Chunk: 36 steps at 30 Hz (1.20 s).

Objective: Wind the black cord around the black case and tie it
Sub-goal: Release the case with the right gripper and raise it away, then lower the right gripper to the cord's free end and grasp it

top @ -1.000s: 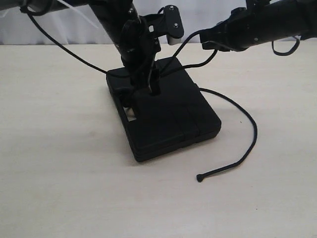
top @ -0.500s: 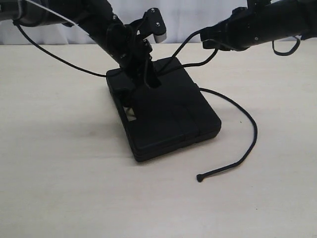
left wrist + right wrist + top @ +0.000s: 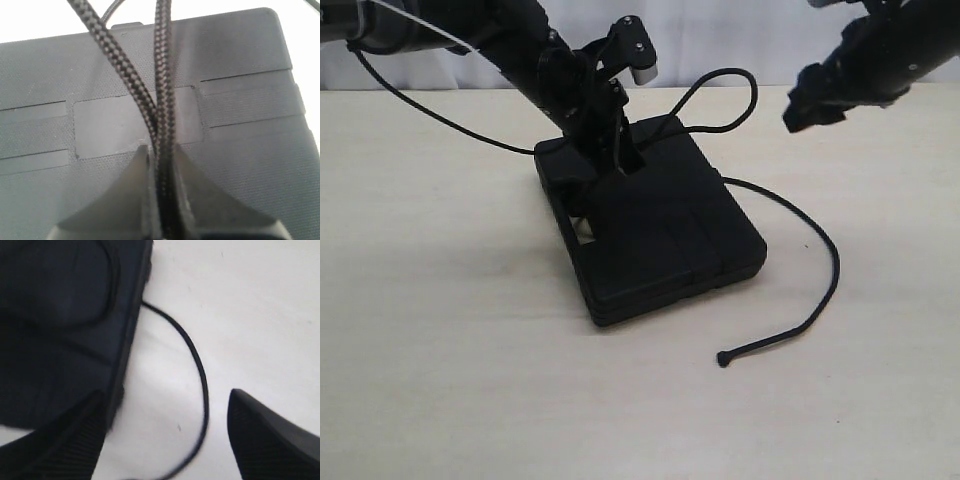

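The black case (image 3: 660, 230) lies flat on the table in the middle of the exterior view. My left gripper (image 3: 623, 165) stands over its far left part, shut on the black cord. In the left wrist view two braided strands of the cord (image 3: 162, 115) run up from between the shut jaws (image 3: 161, 155) over the ribbed case (image 3: 240, 75). A free loop of cord (image 3: 745, 85) rises above the case's far edge. The cord's tail (image 3: 834, 262) curves over the table to its knobbed tip (image 3: 723, 358). My right gripper (image 3: 808, 110) hangs open at the far right, empty (image 3: 167, 394), above the tail (image 3: 197, 365) beside the case (image 3: 60, 315).
A smooth black robot cable (image 3: 440, 100) sags from the left arm to the case's far left corner. A white curtain (image 3: 720, 30) closes the back. The pale table (image 3: 450, 330) extends left, in front and right of the case.
My right gripper has let go of the cord loop, opened and drawn back to the right. The loop now stands free. The left arm leaned left a second ago and has since held still.
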Each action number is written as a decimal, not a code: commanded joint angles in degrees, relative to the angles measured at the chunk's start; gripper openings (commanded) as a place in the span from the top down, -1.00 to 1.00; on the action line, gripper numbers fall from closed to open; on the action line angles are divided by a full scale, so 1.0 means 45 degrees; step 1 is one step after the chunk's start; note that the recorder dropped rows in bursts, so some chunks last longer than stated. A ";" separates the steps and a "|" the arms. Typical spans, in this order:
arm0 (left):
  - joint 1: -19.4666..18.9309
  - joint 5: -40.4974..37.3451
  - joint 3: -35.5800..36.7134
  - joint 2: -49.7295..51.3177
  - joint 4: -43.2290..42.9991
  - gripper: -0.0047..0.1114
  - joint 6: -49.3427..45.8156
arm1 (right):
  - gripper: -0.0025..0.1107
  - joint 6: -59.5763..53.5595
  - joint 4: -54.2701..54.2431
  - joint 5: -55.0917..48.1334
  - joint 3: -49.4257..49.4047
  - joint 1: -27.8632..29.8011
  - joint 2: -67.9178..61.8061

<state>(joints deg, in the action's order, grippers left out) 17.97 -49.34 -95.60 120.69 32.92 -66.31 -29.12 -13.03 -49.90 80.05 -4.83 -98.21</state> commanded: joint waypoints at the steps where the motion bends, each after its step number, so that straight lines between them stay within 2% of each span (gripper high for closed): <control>1: 0.0008 0.0084 0.0039 -0.0013 0.0162 0.92 0.0082 | -0.18 -0.2852 0.0591 -0.3275 -0.0402 0.0008 0.0177; 4: 0.0008 0.0108 0.0039 -0.0013 0.0123 0.92 0.0082 | -0.05 -0.5899 -0.0791 -0.4059 -0.1631 0.0008 0.0177; 7: 0.0008 0.0131 0.0039 -0.0013 0.0038 0.92 0.0029 | 0.10 -0.8467 -0.1474 -0.3563 -0.3251 -0.0013 0.0177; 12: 0.0008 0.0180 0.0039 -0.0013 -0.0159 0.92 -0.0448 | 0.14 -1.0551 0.0213 -0.1050 -0.5537 -0.1098 0.0177; 18: 0.0008 0.0078 0.0039 -0.0013 -0.0187 0.92 -0.0652 | 0.14 -1.0663 0.2495 0.3830 -0.7743 -0.2974 0.0177; 21: 0.0008 0.0054 0.0039 -0.0013 -0.0207 0.92 -0.0961 | 0.14 -1.0663 0.2718 0.5441 -0.8292 -0.3262 0.0177; 32: 0.0008 0.0001 0.0039 -0.0013 -0.0207 0.92 -0.1441 | 0.14 -1.0616 0.2420 0.5118 -0.8321 -0.3238 -0.0662; 34: 0.0008 -0.0069 0.0039 -0.0013 -0.0207 0.92 -0.1441 | 0.25 -1.0559 0.2420 0.5118 -0.8321 -0.3238 -0.0859; 36: 0.0008 -0.0164 0.0039 -0.0013 -0.0254 0.92 -0.1462 | 0.53 -1.0521 0.2420 0.5118 -0.8321 -0.3238 -0.0878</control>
<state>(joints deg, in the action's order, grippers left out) 17.97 -49.33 -95.60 120.69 31.72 -72.54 -76.45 -1.83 -26.70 42.85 -19.35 -101.29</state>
